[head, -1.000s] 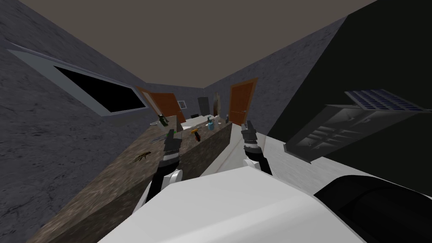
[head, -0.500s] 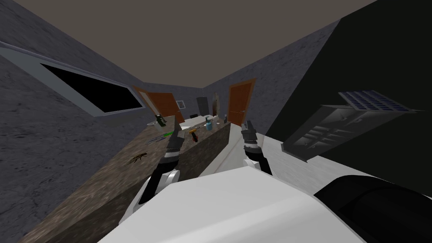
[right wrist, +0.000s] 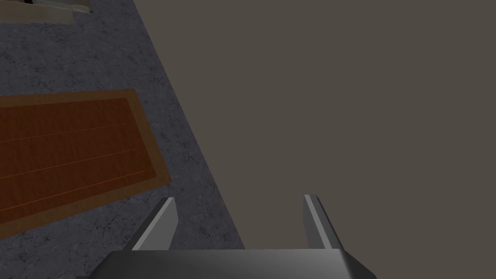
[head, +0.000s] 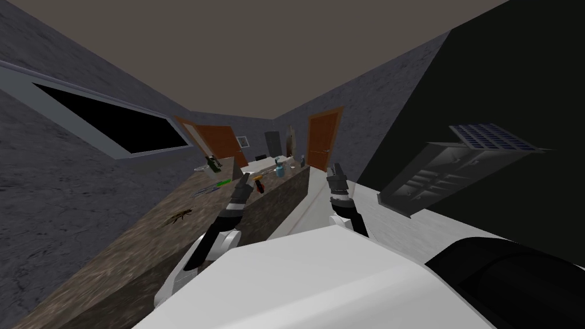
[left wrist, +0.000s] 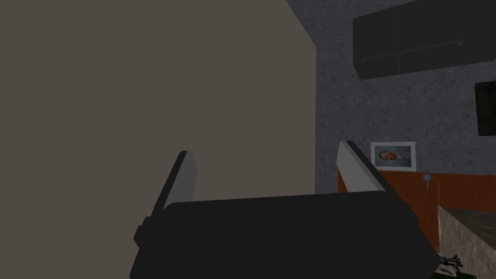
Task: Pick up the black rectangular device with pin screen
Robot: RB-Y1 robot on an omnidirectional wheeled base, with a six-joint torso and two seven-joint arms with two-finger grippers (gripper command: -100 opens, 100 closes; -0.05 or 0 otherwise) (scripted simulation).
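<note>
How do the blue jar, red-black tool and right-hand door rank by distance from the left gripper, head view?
1. Red-black tool, on the counter beside the left gripper.
2. Blue jar, farther along the counter.
3. Right-hand door, far wall.

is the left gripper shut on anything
No, the left gripper has its thin light grey blade fingers standing apart with nothing between them.

Cluster of small items (head: 279,171) at far end of counter (head: 114,265): too small to name, black device not distinguishable among them. Nearer dark scrap (head: 180,216): form unclear. Pale-and-dark objects (left wrist: 450,264) in left wrist view: cut off at edge.
</note>
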